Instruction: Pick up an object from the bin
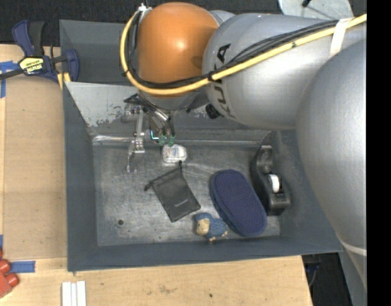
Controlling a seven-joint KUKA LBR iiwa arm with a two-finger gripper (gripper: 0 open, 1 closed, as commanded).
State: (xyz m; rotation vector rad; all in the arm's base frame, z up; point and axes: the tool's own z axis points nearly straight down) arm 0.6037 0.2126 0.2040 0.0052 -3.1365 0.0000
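— White lump point(173, 153), small, with a speck of green on it: that is the thing nearest the gripper point(152, 143). Where do you place it?

— Toward the back of the bin point(79, 190), a little left of the middle, on the grey floor close under the back wall. It lies just beside the tip of the finger that is on the right in the camera's view. Whether it touches that finger I cannot tell.

— And the fingers themselves?

— Spread apart and pointing down at the floor, gripping nothing. The one on the left stands apart from the lump, over bare metal.

— What hangs above them?

— The arm's orange cover point(173, 43), ringed by a yellow cable point(272, 53) that runs off to the right along the silver arm.

— Going right from the lump, what comes next?

— A dark grey pouch point(176, 196), flat and roughly square. It lies tilted on the floor just in front of the lump, near it but apart. Then comes a little blue and yellow toy point(207, 225) close to the front wall. It sits right against the front end of a blue oval case point(238, 203), which lies slantwise just to the right of the pouch.

— And farthest right?

— A black tape dispenser point(270, 180) along the right wall, just beside the case, with a white patch on its side.
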